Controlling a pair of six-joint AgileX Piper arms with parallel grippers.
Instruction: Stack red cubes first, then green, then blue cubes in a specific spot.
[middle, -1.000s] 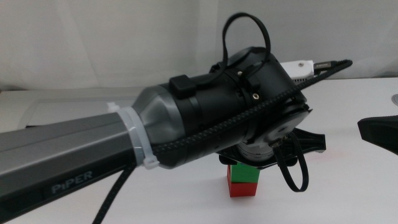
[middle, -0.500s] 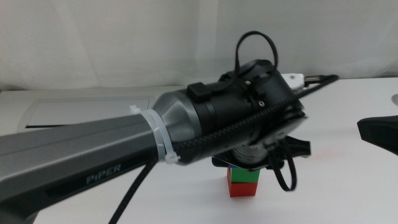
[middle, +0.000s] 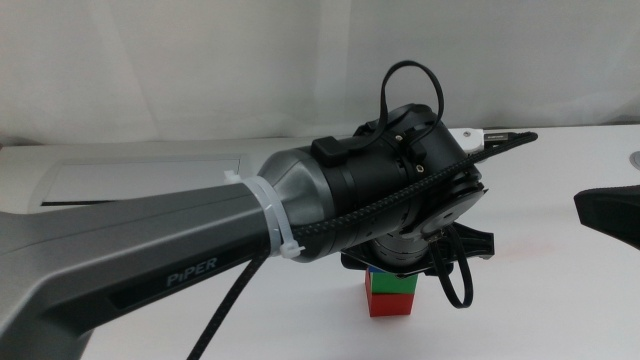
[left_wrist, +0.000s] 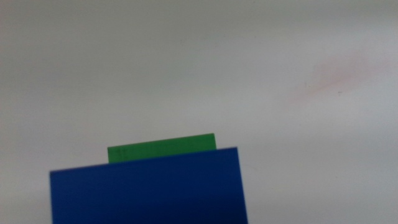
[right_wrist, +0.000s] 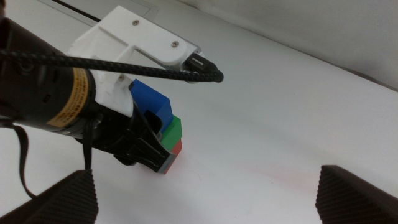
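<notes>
Middle view: the left arm (middle: 150, 260) is reaching in from the left side across the white table (middle: 560, 220), and its wrist is covering most of the stack. Below the wrist, the green cube (middle: 392, 284) is sitting squarely on the red cube (middle: 391, 304), and the red cube is resting on the table. The left gripper is partly hidden behind the wrist here. The right gripper (middle: 610, 215) is waiting at the right edge, well apart from the stack.

Left wrist view: the blue cube (left_wrist: 149, 186) is filling the lower part of the picture, with a strip of the green cube (left_wrist: 161, 148) showing just beyond its far edge. The jaws themselves are not showing here.

Right wrist view: the left gripper (right_wrist: 151, 138) is clamping the blue cube (right_wrist: 152, 102) between its dark jaws. The blue cube is tilting and sitting directly over the green cube (right_wrist: 176, 129), which is lying on the red cube (right_wrist: 176, 149). Whether blue is touching green cannot be told. The right gripper's (right_wrist: 205, 193) own jaws are standing wide apart, holding nothing.
</notes>
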